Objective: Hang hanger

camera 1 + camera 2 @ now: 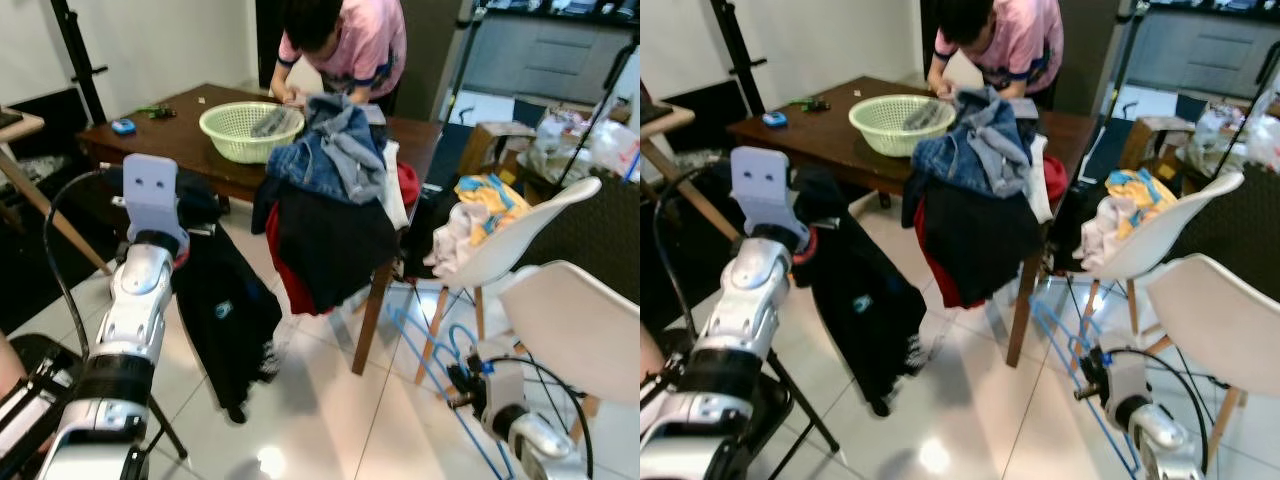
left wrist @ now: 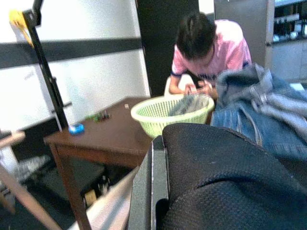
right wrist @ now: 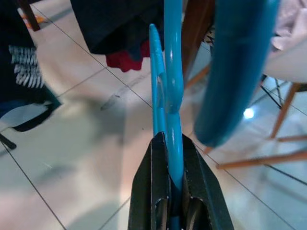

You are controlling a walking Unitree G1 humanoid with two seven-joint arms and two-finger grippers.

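1. The right gripper has its two black fingers pressed together on the thin blue plastic hanger; the grip is narrow and edge-on, so keep the pinch firm and avoid twisting the wrist fast, or the hanger may pivot between the pads.

2. That hanger hangs low at the robot's right, just above the pale tiled floor, beside the two white moulded chairs with wooden legs. It looks like more than one blue hanger is bunched there; I judge only one is clamped, but the count is hard to tell.

3. The left gripper is raised and buried in the black knit garment. It appears to be clamped on the fabric, though the fingertips are hidden under the cloth.

4. The garment drapes down from the left arm toward the floor, just beside the dark wooden table heaped with jeans and dark clothes.

5. To do the step well, lift the hanger clear of the chair legs first, then bring it up towards the garment's neck opening.

6. A person in a pink shirt bends over the table's far side by the pale green plastic basket; keep the swing short of them.
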